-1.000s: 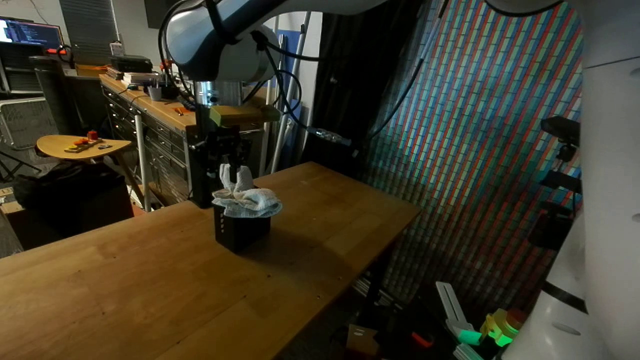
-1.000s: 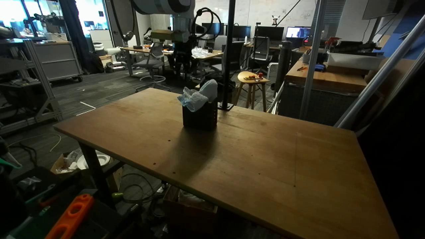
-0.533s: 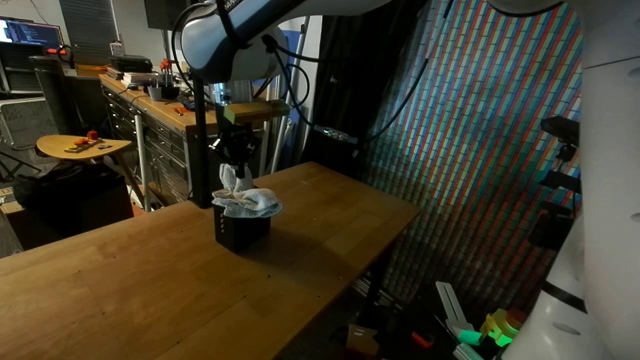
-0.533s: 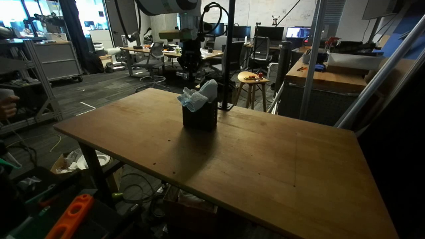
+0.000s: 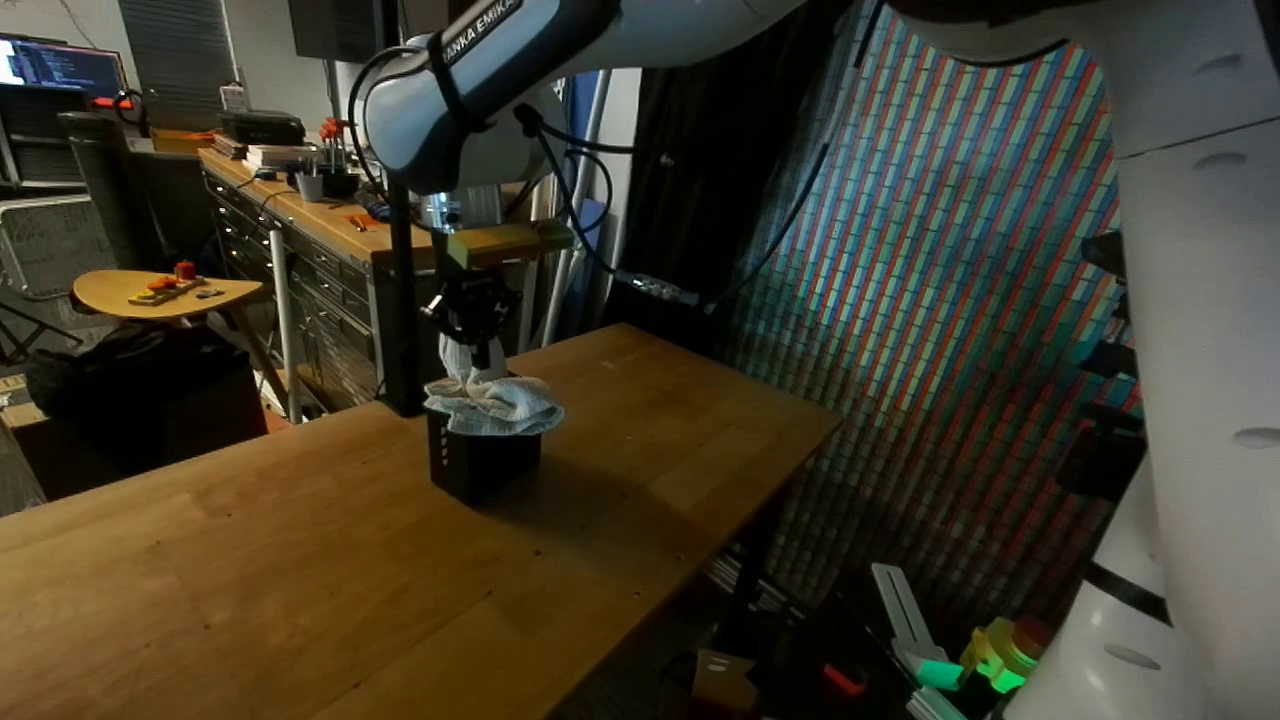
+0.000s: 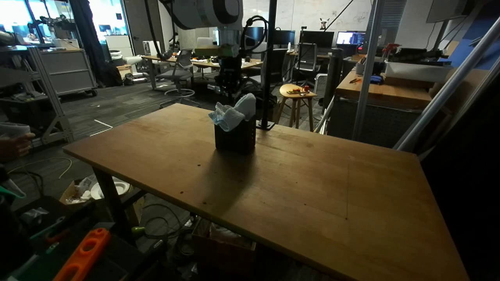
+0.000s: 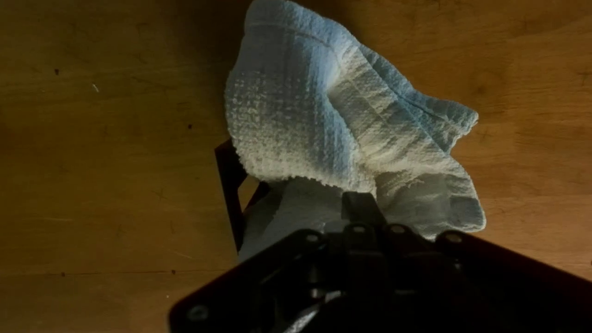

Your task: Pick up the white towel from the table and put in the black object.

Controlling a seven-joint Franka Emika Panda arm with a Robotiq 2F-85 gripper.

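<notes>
We think the job is nearly done. The white towel (image 5: 505, 410) sits in the top of the black box (image 5: 487, 468), which stands on the counter (image 5: 300, 590). So the picking up and the carrying look finished to us. But the towel is not all the way in. In both exterior views some of it sticks up in the air, and some flops over the rim. We can't see how much of it is down inside. What is left, we guess, is to poke the loose bits down, and then to go up and away.

The gripper (image 5: 482, 360) is clenched, and we see no cloth pinched in its fingers (image 7: 363, 208). It points down, right over the towel, and we can't tell if it touches. If it pushes hard on one side, the box might slide, so we would go slowly.

What is different from a second ago? Back then the fingers looked spread apart, and now they are squeezed together. The gripper has also moved across, so it is more over the box, and it has come a little lower. The towel and the box have not moved: same folds, same spot. And a person's hand (image 6: 18, 146), which was not there a second ago, now shows at the edge of an exterior view.
</notes>
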